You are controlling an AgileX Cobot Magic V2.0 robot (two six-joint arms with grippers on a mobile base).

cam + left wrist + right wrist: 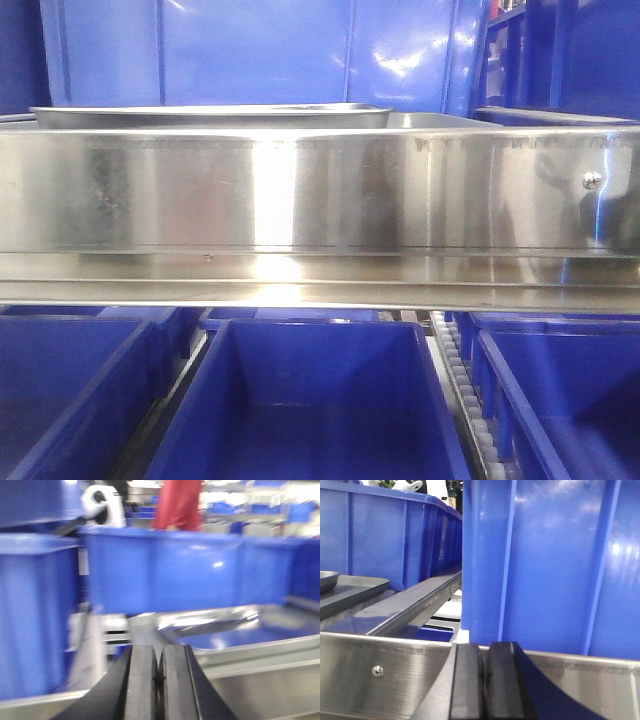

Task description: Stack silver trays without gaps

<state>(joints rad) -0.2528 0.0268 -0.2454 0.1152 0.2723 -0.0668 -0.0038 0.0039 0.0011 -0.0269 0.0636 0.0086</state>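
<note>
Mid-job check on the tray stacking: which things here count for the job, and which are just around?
Job:
silver trays, behind the rail
left gripper, shut, empty
right gripper, shut, empty

Just around:
shelf rail with its screw
blue bins above and below

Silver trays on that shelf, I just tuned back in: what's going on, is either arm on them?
Neither arm holds anything. The left gripper and the right gripper are both shut and empty, low at the front of the shelf, by the steel rail. Behind the rail, one silver tray sits raised above another tray beside it, with blue bins at the back. Whether the raised tray is seated flush cannot be told from here.
</note>
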